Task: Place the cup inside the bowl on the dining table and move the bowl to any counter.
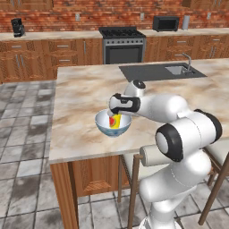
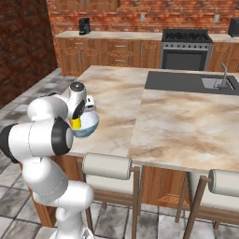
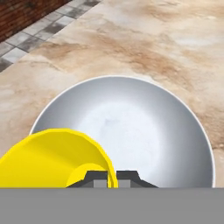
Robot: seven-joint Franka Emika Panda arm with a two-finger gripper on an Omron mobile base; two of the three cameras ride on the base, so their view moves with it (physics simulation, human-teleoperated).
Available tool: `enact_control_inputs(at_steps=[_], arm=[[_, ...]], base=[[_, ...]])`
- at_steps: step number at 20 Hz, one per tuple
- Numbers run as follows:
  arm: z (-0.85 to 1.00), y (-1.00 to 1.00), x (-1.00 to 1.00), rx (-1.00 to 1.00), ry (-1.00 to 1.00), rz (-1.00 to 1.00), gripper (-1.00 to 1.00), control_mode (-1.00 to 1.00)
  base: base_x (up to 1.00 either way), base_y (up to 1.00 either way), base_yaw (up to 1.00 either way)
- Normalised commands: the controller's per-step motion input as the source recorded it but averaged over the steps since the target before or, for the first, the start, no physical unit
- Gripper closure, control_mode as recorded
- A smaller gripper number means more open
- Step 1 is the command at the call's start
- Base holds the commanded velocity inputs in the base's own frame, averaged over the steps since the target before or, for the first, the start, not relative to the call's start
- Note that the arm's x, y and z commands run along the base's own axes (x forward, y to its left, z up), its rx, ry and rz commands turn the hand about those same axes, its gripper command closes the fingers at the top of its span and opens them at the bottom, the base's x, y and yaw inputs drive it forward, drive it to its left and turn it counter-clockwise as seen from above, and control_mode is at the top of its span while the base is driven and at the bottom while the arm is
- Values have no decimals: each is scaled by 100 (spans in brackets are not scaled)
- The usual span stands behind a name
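Cups: I count one small yellow cup [image 3: 52, 157], held over the bowl's inside.
Bowls: one round white-lined, blue-grey bowl [image 1: 103, 127], on the beige marble dining table [image 1: 80, 89] near its front edge.
Claw: my one two-finger gripper [image 3: 112, 177] is clenched on the cup's rim.
Stools: I count two padded stools [image 2: 106, 167].
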Motion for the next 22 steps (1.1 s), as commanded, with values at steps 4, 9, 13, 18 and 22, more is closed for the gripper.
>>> enact_control_inputs(at_steps=[4, 9, 13, 18, 22], arm=[[0, 0, 1, 0, 0, 0, 100, -100], [-8, 0, 0, 0, 0, 0, 100, -100], [-15, 0, 0, 0, 0, 0, 100, -100], [-17, 0, 0, 0, 0, 0, 100, -100], [-17, 0, 0, 0, 0, 0, 100, -100]], base=[[0, 0, 0], [0, 0, 0], [0, 0, 0], [0, 0, 0], [0, 0, 0]])
